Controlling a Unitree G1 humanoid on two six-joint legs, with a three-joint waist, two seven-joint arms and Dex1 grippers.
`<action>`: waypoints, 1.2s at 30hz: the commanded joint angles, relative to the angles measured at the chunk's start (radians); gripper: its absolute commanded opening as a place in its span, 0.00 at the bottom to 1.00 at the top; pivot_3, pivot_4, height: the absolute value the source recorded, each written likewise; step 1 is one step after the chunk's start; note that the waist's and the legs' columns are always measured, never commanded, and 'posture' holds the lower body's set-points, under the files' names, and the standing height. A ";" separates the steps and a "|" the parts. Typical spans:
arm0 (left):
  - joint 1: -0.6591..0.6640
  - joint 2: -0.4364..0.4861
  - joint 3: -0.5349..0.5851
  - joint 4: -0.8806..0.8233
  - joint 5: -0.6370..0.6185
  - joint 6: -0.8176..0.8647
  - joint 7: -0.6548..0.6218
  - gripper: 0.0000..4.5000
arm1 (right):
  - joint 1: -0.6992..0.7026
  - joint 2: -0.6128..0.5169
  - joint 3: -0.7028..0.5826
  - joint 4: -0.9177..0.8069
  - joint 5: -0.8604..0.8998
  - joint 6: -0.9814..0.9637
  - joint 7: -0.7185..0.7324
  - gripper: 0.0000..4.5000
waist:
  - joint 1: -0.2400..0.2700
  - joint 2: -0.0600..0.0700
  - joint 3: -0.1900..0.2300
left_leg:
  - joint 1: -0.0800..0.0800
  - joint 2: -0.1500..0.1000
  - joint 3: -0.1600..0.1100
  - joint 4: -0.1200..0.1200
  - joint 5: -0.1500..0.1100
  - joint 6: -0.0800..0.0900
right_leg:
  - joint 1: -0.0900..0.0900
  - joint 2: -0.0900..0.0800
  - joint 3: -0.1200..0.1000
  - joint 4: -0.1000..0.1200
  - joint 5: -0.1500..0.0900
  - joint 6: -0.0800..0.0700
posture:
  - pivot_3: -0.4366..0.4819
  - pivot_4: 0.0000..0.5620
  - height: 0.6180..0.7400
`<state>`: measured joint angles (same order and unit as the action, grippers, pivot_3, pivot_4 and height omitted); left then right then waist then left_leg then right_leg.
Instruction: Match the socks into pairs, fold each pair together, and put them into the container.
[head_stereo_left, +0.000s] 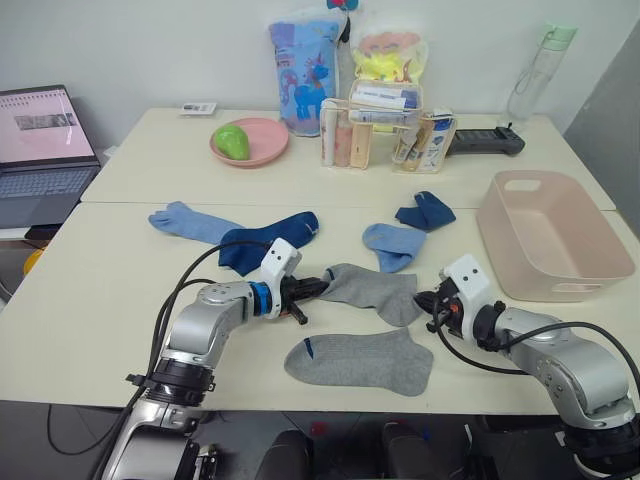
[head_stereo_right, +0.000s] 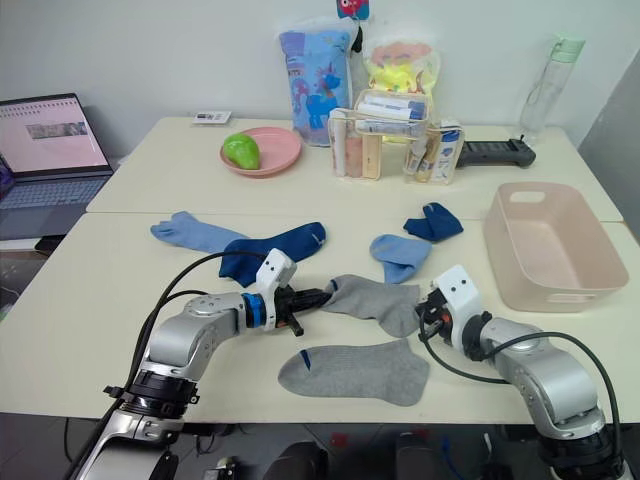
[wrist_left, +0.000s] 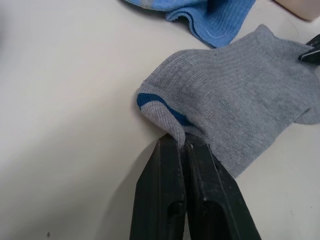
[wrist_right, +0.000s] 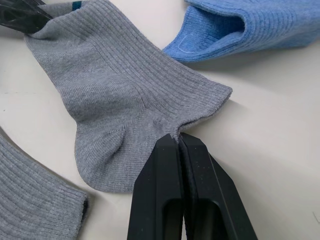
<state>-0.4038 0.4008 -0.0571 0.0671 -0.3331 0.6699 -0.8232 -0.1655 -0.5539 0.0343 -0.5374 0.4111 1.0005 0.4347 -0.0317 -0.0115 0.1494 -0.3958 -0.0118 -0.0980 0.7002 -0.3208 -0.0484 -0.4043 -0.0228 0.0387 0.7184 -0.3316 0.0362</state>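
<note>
While pinched shut, each hand (wrist_left: 182, 145) (wrist_right: 176, 140) grips grey sock (head_stereo_left: 375, 292).

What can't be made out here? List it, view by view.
- Left wrist view: the left end effector covers the pinched edge of the grey sock; the light blue sock is cut off by the edge.
- Right wrist view: the second grey sock is cut off at the corner.
- Head views: the labels on the bottles are too small to read.

6 socks (head_stereo_left: 372, 292), not all flat: 2 grey near front, 2 lt blue, 2 navy; pink tub (head_stereo_left: 548, 240) right
</note>
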 joint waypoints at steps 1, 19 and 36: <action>0.017 0.015 0.112 -0.145 -0.102 0.043 0.019 0.01 | -0.020 0.040 -0.076 -0.096 0.071 -0.034 0.012 0.00 | -0.003 0.000 0.000 | 0.000 0.000 0.000 0.000 0.000 0.000 | 0.000 0.000 0.000 0.000 0.000 0.000 | 0.48 0.27 0.69; 0.507 0.130 0.349 -0.814 -0.532 0.393 0.206 0.01 | 0.162 -0.136 -0.362 -0.395 0.535 0.231 0.035 0.00 | 0.000 -0.001 0.001 | 0.002 0.002 0.001 -0.002 -0.002 0.004 | 0.002 0.001 0.001 -0.002 0.000 0.000 | 0.48 0.27 0.69; 0.679 0.143 0.106 -0.714 -0.271 0.097 0.212 0.01 | 0.282 -0.229 -0.148 -0.317 0.287 0.088 -0.020 0.00 | 0.004 -0.001 0.002 | 0.018 0.002 0.001 -0.005 -0.004 0.007 | 0.019 0.001 0.001 -0.009 0.000 0.000 | 0.48 0.27 0.69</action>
<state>0.2642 0.5406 0.0531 -0.6190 -0.6110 0.7897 -0.6138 0.1179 -0.7691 -0.1140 -0.8382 0.7153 1.1120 0.4136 -0.0279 -0.0123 0.1513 -0.3775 -0.0094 -0.0966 0.6949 -0.3252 -0.0417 -0.3851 -0.0214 0.0396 0.7097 -0.3320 0.0359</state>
